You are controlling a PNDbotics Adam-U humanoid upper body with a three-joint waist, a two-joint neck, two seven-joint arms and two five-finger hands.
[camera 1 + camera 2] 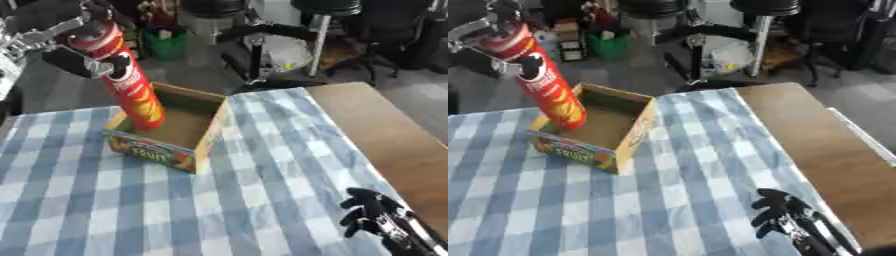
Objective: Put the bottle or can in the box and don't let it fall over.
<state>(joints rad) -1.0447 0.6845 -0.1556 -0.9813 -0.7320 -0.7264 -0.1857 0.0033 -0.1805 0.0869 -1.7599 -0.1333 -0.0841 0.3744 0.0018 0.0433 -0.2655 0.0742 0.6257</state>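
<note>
A blue-and-white checked cloth covers most of the counter, leaving a bare wooden strip along its right edge. Beyond the far edge, a green bin and black office chairs stand on the grey floor.

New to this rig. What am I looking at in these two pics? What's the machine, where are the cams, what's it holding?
Both pictures come from one stereo camera in a humanoid robot's head, looking down at the same moment: left eye and right eye.

The work surface is a table with a blue-and-white checked cloth; bare wood shows along its right side. On the cloth sits an open cardboard box with fruit printing on its front.

The robot's left hand, at upper left, has its fingers curled round the upper part of a tall red crisp can. The can leans slightly, and its lower end is inside the box at the left corner. Whether it rests on the box floor I cannot tell.

The right hand is idle at lower right.
</note>
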